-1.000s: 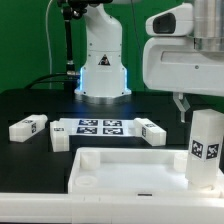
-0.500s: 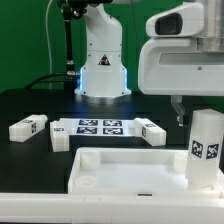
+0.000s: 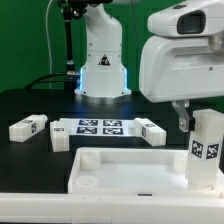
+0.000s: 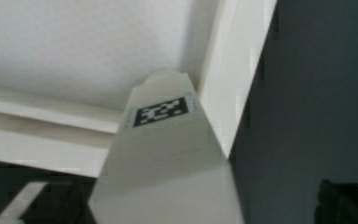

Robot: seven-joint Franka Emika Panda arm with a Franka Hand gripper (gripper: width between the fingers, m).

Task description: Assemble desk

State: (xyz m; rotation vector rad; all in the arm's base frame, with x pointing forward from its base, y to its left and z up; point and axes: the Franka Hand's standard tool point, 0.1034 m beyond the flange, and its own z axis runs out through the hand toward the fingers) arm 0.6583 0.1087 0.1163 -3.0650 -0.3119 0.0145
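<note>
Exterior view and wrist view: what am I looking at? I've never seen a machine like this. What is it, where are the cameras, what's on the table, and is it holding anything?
The machine is a white robot arm mounted at the back of a black table. The exterior view comes from a camera standing off the arm. The wrist view comes from a camera on the arm's wrist.

On the table lie the desk top, three loose legs and a flat marker board. A fourth leg stands upright at the top's end, on the exterior view's right. The jaws are open near its upper end and seem to hold nothing.
</note>
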